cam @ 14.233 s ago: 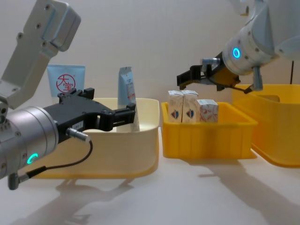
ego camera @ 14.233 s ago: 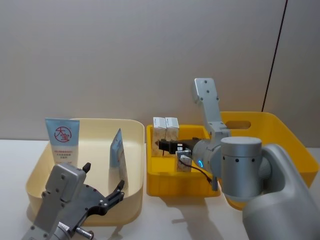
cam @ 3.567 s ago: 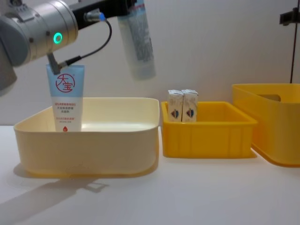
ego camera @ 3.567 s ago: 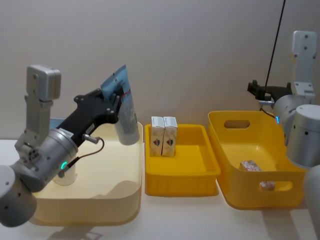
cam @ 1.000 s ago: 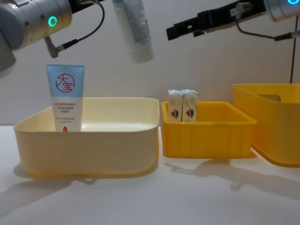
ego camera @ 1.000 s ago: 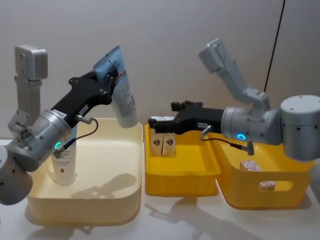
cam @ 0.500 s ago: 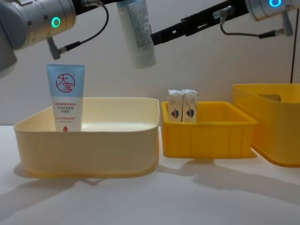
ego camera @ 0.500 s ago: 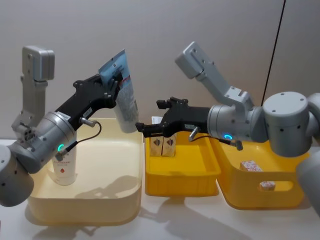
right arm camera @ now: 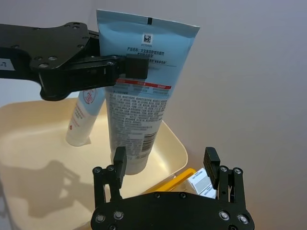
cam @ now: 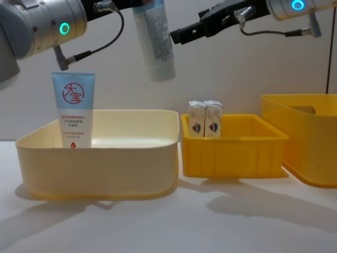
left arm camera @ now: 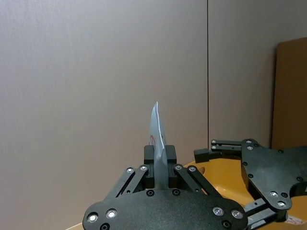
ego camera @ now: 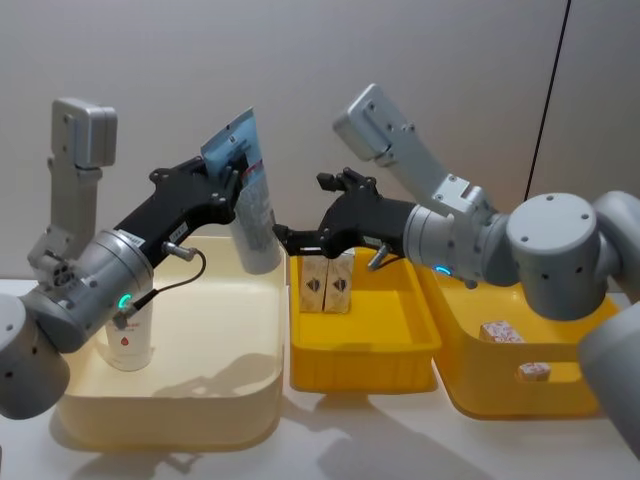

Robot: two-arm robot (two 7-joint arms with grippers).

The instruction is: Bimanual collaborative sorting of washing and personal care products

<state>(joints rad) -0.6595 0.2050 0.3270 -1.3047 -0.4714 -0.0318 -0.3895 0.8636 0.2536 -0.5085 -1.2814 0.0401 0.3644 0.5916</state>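
Left gripper (ego camera: 232,186) is up high over the cream plastic bin (ego camera: 170,428), clamped on the crimped top of the tall pale blue-grey printed tube (ego camera: 252,215). The tube hangs cap end down and slightly tilted, above the bin's right rear corner and clear of it.

Right gripper (ego camera: 303,208) reaches in from the right at tube height with its fingers spread wide and holding nothing. Its lower finger is just beside the tube's lower part; cannot tell if it touches.

The left wrist view has the tube edge-on, pinched between the two pads, with the right gripper's black fingers off to one side. The right wrist view gives the tube's flat printed back, with small text and a barcode, and the left gripper's pad across it near the top.

The light blue tube with red round logo (cam: 73,110) stands upright in the cream bin's back left corner. The chest view shows its logo face; in the head view the left arm covers most of it.

Two small beige cartons with blue-red emblem (cam: 205,120) stand side by side, touching, at the back left of the shallow yellow plastic tray (cam: 231,158).

Looking down from the head, two more cartons (ego camera: 500,332) lie on the floor of the deep yellow plastic bin (ego camera: 470,395); from the chest its wall hides them.

All three containers sit in a row on the pale surface (cam: 210,221).
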